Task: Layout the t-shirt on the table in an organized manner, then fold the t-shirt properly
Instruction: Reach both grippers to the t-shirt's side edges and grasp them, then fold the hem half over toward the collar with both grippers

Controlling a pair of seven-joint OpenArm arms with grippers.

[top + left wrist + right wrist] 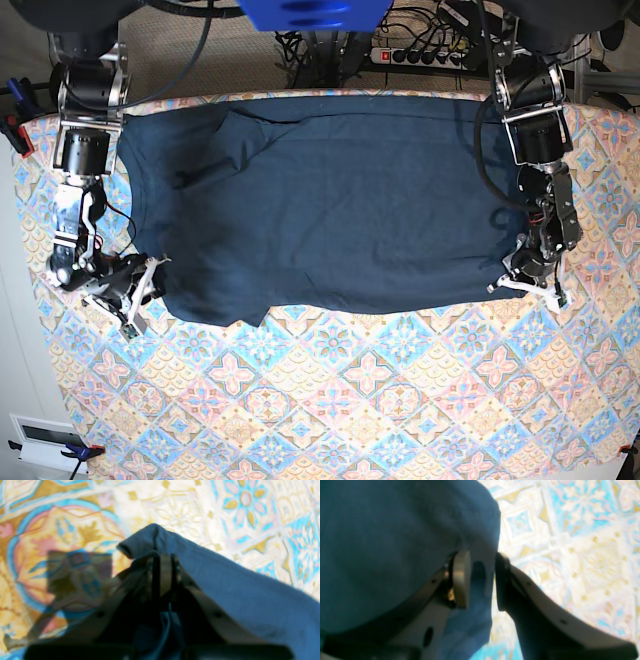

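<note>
Your t-shirt (pixel 330 210) lies spread across the far half of the bench (pixel 400 400), mostly flat, with a turned-over flap near its far corner on the base view's left. You are still in the laying-out step, as I judge it: both hands sit at the near corners of the shirt, one at each end of its near edge.

Your left hand (pixel 163 562) has its jaws pressed together on a bunched corner of the navy cloth, and that corner stands up from the bench in the left wrist view. Your right hand (pixel 482 580) has its jaws about half apart, above the shirt's edge; no fabric is between the pads (pixel 461 577) yet.

Next, I would lower the right hand and close it firmly on that edge, then draw both corners apart and toward you so the near hem lies straight. The turned-over flap at the far side will also need smoothing before any fold.

No brand, label or writing can be read in these views; the neck label is not visible.
</note>
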